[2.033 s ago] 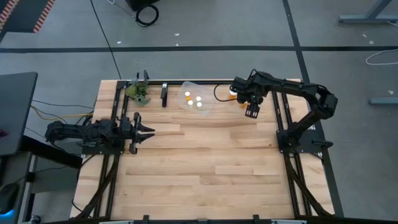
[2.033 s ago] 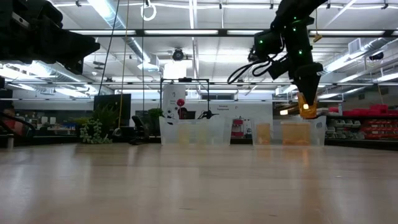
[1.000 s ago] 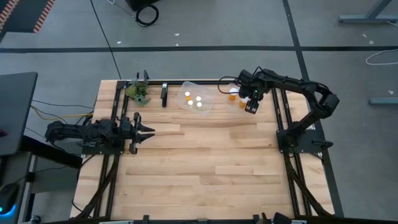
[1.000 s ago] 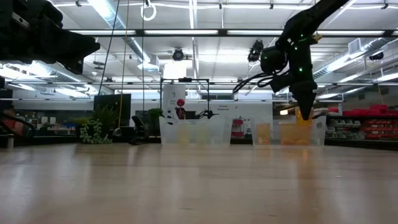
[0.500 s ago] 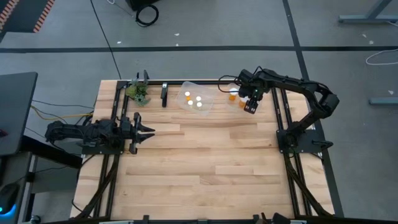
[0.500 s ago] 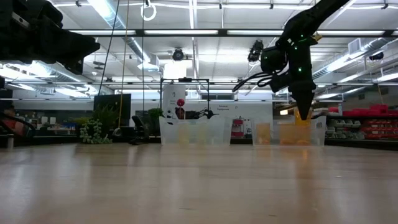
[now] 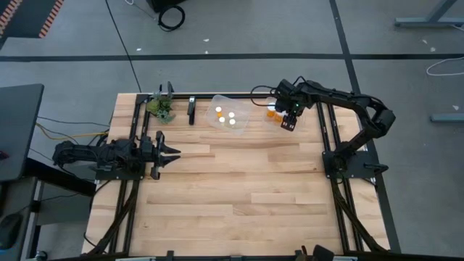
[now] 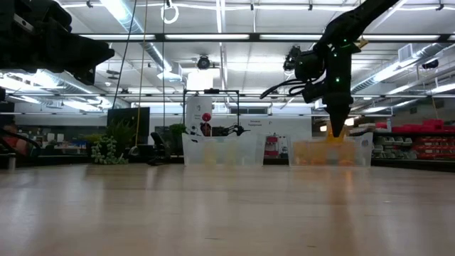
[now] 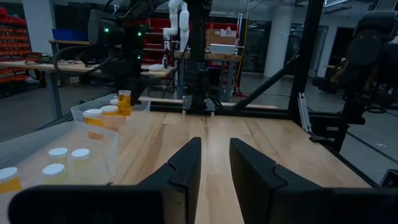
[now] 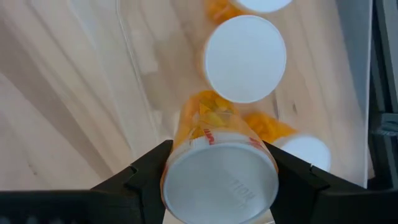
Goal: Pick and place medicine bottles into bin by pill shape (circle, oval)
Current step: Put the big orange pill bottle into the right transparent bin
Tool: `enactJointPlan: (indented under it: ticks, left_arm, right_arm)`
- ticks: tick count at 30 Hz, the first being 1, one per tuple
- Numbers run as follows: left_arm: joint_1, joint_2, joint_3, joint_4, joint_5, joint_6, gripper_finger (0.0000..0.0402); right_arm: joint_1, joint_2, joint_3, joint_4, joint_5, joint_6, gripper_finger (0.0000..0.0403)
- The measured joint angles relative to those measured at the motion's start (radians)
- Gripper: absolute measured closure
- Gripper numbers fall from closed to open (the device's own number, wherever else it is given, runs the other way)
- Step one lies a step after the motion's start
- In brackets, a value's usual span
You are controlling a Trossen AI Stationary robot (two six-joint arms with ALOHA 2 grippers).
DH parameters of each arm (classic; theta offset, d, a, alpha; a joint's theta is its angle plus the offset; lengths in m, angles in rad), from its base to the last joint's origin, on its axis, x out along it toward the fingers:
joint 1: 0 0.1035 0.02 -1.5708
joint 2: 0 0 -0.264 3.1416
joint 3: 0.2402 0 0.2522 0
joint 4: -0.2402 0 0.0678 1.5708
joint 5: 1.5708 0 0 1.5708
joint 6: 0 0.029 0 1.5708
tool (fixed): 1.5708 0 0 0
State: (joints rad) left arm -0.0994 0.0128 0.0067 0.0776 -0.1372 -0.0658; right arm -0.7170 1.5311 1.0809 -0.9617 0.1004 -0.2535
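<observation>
Four white-capped medicine bottles [image 7: 225, 115] already sit in the clear bin [image 7: 240, 127] at the back middle of the bench [image 7: 239, 188], so that part of the sorting looks done. A second clear bin [image 9: 78, 111], further toward the right arm's side, holds at least two wider amber bottles [image 9: 101, 114], and the right gripper [image 10: 217, 162] hangs just above it with its fingers [image 10: 143, 168] clamped on another wide bottle [image 10: 219, 168], cap toward the wrist camera. Directly under that bottle, the right wrist view shows a big white cap [image 10: 246, 58] and more amber bottles beside it, one lying at an angle. My guess is this bottle is about to be set down among them, so the sorting seems more than half finished, though I cannot count every bottle or read the pill shapes from here.

Over at the left edge of the bench, the left gripper [image 9: 214, 163] waits with its fingers a little apart and nothing between them. A small green plant [image 7: 161, 108] stands at the back left corner.
</observation>
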Motion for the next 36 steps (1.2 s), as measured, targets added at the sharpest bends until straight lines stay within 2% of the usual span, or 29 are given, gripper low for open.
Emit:
enactJointPlan:
  ticks: [12,22,36]
  left_arm:
    - [0.000,0.000,0.000,0.000,0.000,0.000,0.0315]
    - [0.000,0.000,0.000,0.000,0.000,0.000,0.0309]
    - [0.000,0.000,0.000,0.000,0.000,0.000,0.0310]
  right_arm:
    - [0.000,0.000,-0.003,-0.030,-0.033,0.011,0.0180]
    - [-0.001,0.000,-0.130,0.000,-0.033,0.027,0.0180]
    - [-0.001,0.000,-0.127,0.005,-0.046,0.010,0.0176]
